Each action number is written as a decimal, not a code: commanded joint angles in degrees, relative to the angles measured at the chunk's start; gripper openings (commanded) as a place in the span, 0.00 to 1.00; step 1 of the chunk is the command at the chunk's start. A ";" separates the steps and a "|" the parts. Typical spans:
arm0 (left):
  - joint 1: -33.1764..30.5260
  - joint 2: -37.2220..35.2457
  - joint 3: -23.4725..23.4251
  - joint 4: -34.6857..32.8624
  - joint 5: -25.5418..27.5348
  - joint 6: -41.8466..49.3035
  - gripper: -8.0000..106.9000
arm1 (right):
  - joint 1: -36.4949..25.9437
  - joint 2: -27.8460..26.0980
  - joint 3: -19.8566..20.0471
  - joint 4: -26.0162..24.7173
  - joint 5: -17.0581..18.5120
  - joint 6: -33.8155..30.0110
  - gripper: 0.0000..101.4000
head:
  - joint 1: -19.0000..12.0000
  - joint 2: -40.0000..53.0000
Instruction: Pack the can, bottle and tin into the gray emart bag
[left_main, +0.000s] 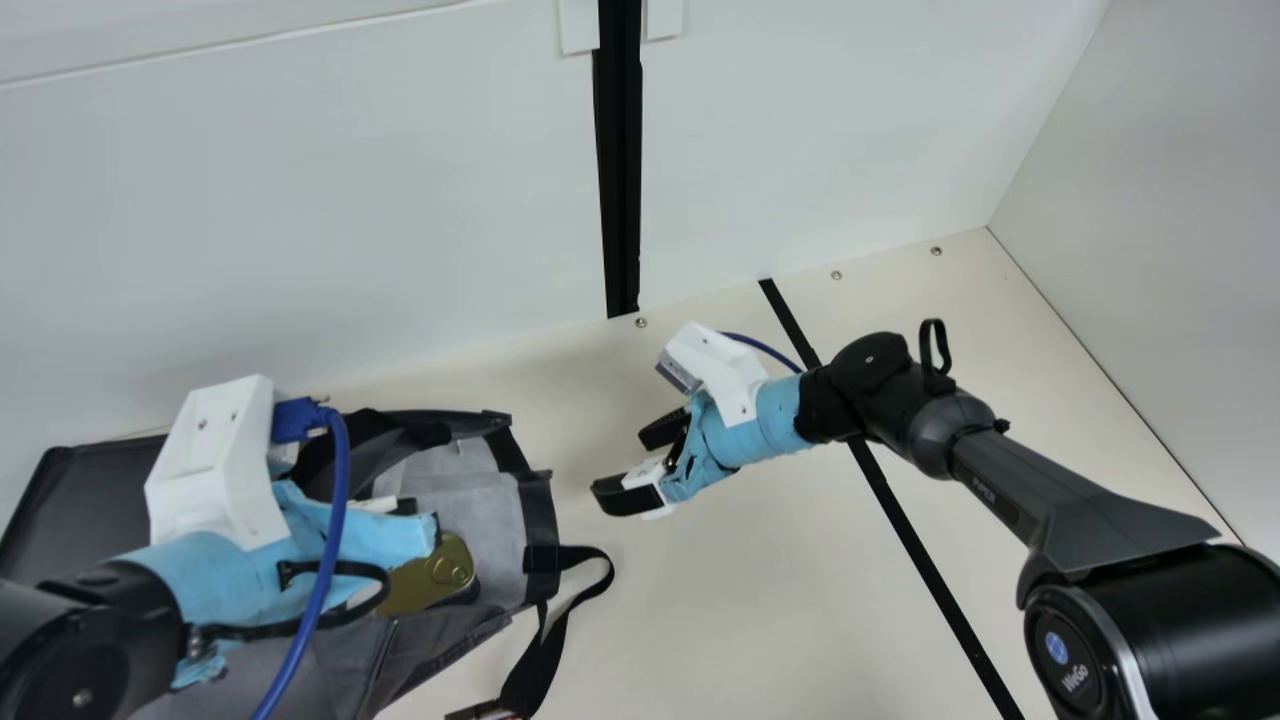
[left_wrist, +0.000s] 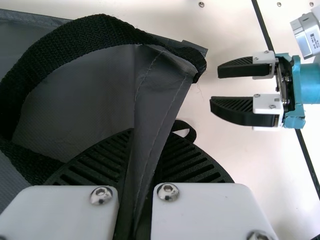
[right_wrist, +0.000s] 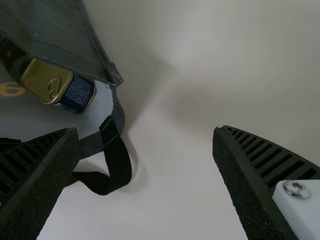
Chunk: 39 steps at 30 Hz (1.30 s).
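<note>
My left end effector (left_wrist: 145, 147) was closed on a fold of the soft gray bag (left_wrist: 152, 100); my right end effector (left_main: 625, 467) stood open over the worktop (left_main: 750, 600). The tin (right_wrist: 46, 82) lay inside, likely rigid and slick, best gripped across its side walls.

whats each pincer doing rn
Left pincer: shut on the edge of the gray bag.
Right pincer: open, holding nothing.
</note>
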<state>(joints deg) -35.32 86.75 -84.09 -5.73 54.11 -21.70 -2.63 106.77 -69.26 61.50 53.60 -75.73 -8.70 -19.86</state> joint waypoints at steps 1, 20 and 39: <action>0.00 0.00 0.00 0.00 0.00 0.00 0.16 | 0.47 0.26 0.11 0.69 0.15 -0.44 0.90 | -1.30 -0.14; 0.00 0.00 0.00 0.00 0.00 0.00 0.16 | 4.97 4.33 -0.38 5.77 0.60 -4.26 0.90 | -1.30 -0.14; 0.00 0.00 0.00 0.00 0.00 0.00 0.16 | 9.09 11.60 -5.05 10.53 0.85 -6.46 0.90 | -1.30 -0.14</action>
<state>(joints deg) -35.32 86.75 -84.09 -5.73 54.11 -21.70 6.32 118.03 -74.04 71.78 54.36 -82.19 -8.70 -19.86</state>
